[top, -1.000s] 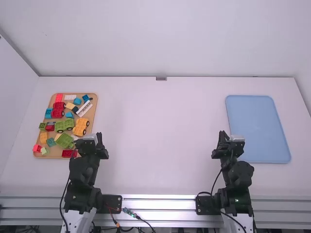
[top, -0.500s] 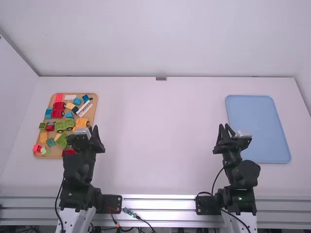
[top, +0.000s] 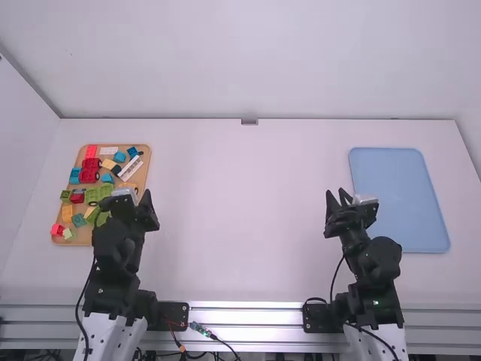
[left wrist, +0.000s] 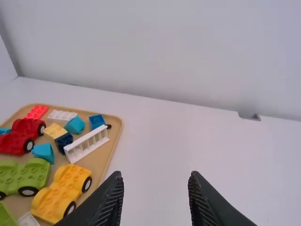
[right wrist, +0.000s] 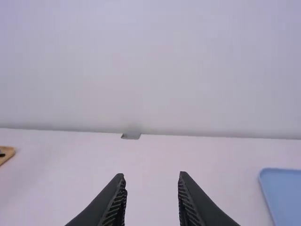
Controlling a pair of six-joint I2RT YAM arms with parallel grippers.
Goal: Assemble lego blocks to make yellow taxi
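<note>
You have the left gripper [top: 140,195] with fingers spread, near the wooden tray [left wrist: 101,157]; the right gripper [top: 336,194] is likewise spread, near the blue tray [top: 398,195]. Locate the yellow wheeled block [left wrist: 61,192] on the wooden tray, beside the green wheeled block [left wrist: 29,175].

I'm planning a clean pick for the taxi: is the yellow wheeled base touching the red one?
Apart. The left wrist view shows a blue wedge and bare tray between the yellow base and the red base.
</note>
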